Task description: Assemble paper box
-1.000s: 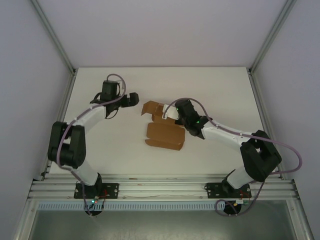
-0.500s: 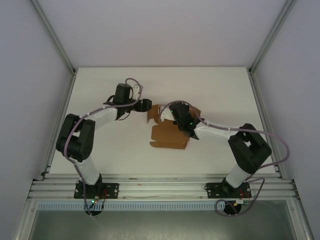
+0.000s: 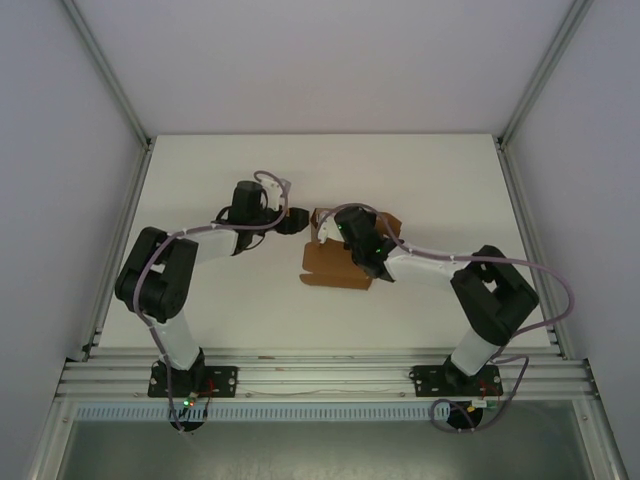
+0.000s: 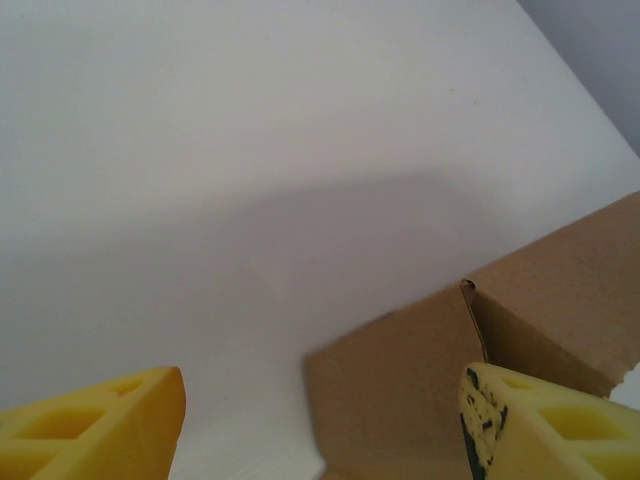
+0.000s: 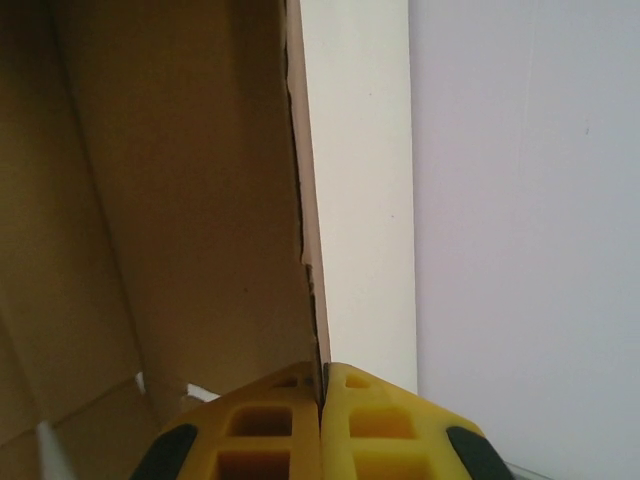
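Note:
The paper box (image 3: 335, 265) is a brown cardboard sheet, partly folded, in the middle of the white table (image 3: 220, 300). Its near panel lies flat while the far flaps stand up. My right gripper (image 3: 345, 228) is shut on the edge of one upright panel (image 5: 180, 200), which runs straight up from between the yellow fingers (image 5: 385, 420). My left gripper (image 3: 296, 220) is open right beside the box's left end; in the left wrist view a folded cardboard corner (image 4: 440, 380) stands between its yellow fingertips (image 4: 540, 430).
Grey enclosure walls and aluminium posts (image 3: 110, 90) surround the table. The metal rail (image 3: 320, 375) carrying both arm bases runs along the near edge. Bare table lies left, right and behind the box.
The left gripper has swung right, from well clear of the box to right at its left end. The right gripper has barely moved; the cardboard's far part was already folded upward.

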Motion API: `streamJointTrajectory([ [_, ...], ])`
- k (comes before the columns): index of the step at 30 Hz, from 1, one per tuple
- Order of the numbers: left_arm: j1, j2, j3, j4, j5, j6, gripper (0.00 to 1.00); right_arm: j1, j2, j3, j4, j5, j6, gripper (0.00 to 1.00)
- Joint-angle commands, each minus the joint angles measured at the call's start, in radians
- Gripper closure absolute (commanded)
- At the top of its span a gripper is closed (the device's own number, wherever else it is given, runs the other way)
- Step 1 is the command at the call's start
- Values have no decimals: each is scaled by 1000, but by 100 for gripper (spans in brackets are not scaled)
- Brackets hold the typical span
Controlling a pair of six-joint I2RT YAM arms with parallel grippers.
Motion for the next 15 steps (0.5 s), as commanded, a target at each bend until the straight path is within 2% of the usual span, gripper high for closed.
streamJointTrajectory([
  [1,-6,23,-22,69,37,-39,27,10,-1,-26,66,17,31,100],
  [6,3,-31,-54,17,-75,-27,20,9,-10,-51,95,34,6,100],
  [11,17,-74,-95,-53,-172,-27,20,9,-23,-62,92,30,8,100],
  [15,12,-51,-107,-38,-109,8,21,8,-18,-73,117,29,-12,100],
])
